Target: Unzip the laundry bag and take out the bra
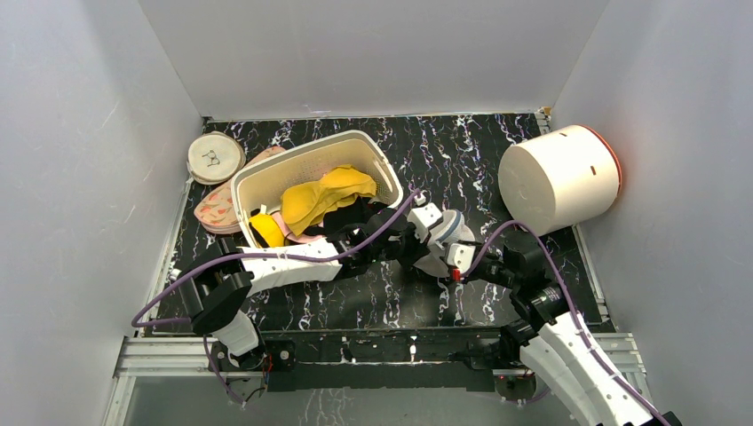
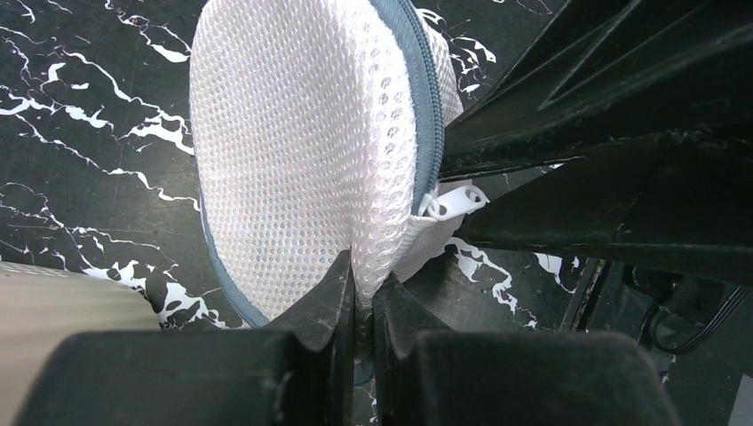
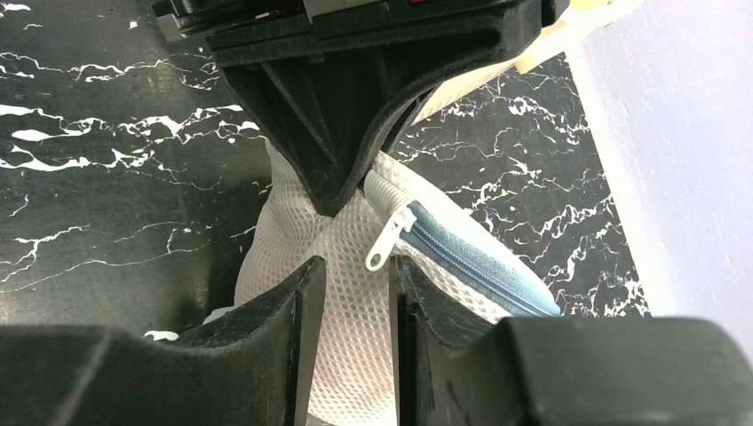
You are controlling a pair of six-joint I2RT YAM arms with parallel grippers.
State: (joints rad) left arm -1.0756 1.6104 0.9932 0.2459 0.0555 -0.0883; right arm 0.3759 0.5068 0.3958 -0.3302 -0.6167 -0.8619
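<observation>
black white-veined counter point(image 1: 355, 306), pale grey walls point(image 1: 355, 53). drum-shaped white mesh laundry bag point(image 2: 293, 160), blue-grey zip point(image 3: 471, 257): left fingers point(image 2: 324, 302) pinch it; right fingers point(image 3: 293, 328) narrow astride the mesh, grip unclear.

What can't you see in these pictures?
- Inside the laundry bag: both wrist views, the white mesh hides the contents.
- Bottom of the basket: top view, yellow cloth and other clothes cover it.
- The right gripper: right wrist view, unclear whether it pinches the mesh yet.
</observation>
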